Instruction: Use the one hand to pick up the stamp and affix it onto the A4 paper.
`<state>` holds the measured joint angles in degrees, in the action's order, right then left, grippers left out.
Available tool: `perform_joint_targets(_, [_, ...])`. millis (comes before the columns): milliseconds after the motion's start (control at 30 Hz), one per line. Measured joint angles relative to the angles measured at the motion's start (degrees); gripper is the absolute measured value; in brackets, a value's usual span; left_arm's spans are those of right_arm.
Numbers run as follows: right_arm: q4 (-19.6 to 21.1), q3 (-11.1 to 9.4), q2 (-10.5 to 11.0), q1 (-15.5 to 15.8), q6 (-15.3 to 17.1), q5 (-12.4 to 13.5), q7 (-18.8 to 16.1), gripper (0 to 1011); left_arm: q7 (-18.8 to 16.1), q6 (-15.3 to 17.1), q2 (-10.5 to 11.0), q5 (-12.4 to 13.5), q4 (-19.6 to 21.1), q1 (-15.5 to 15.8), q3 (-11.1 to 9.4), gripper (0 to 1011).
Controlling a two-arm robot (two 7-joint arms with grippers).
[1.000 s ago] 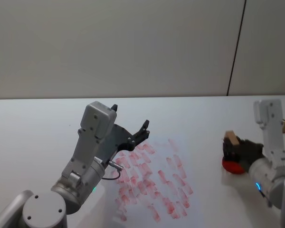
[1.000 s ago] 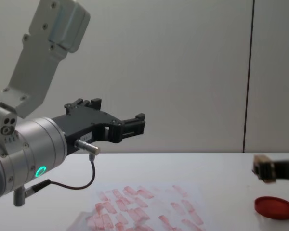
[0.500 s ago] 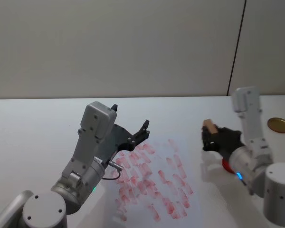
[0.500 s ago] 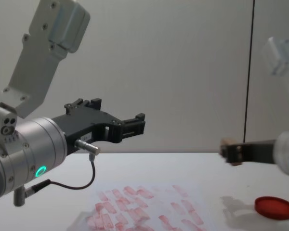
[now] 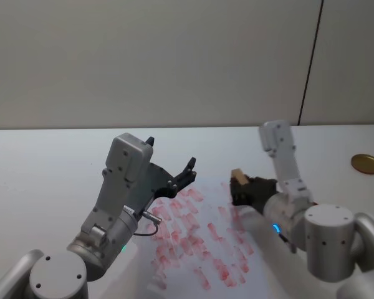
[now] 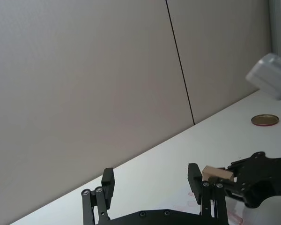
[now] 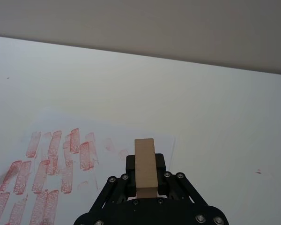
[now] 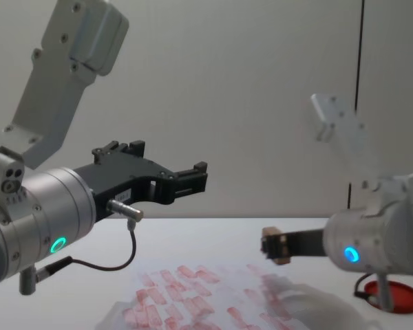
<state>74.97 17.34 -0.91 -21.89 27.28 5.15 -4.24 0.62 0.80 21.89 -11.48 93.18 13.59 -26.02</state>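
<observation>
**Change observed.** Over the last second the right gripper (image 5: 240, 185) has travelled from the right side of the head view, where it hung over the red ink pad (image 8: 399, 295), to the centre-right of that frame. It carried the stamp (image 5: 238, 175) with it. The pad now lies behind it, at the lower right corner of the chest view.

**Meaning for the task.** You may judge pick-up and inking as finished and the carry as close to finished. Only the descent and press onto the A4 paper (image 5: 199, 246) remain.

**Hand state.** The right gripper's fingers are closed narrowly onto the stamp and grip it by its two long sides. Nothing else is in its grasp.

**Stamp relative to hand and sheet.**
- In the right wrist view the block stands centred between the fingers, with its far end jutting past the fingertips.
- In the chest view it hangs clear above the sheet, over the right-hand rows of red marks. There is a visible gap and a soft shadow beneath it.
- The sheet's upper right corner lies just beyond it, so expect a print close to that edge.

**Other arm.** The left gripper (image 5: 171, 154) has not moved. It is raised at centre-left of the head view, its fingers wide apart and holding nothing.
</observation>
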Motion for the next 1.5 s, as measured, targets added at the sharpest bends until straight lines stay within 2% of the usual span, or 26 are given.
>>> perform_joint_targets(200, [-4.9,0.6,-1.5,-2.4,-0.1,-0.2,-0.8,220,0.0,0.0,0.0,0.0,0.0,0.0,0.0,993])
perform_joint_targets(533, [-8.9,0.7,-2.7,-4.4,0.1,-0.2,-1.3,220,0.0,0.0,0.0,0.0,0.0,0.0,0.0,993])
perform_joint_targets(1500, [-13.4,0.3,-3.6,-6.9,2.2,-0.9,-2.5,220,0.0,0.0,0.0,0.0,0.0,0.0,0.0,993])
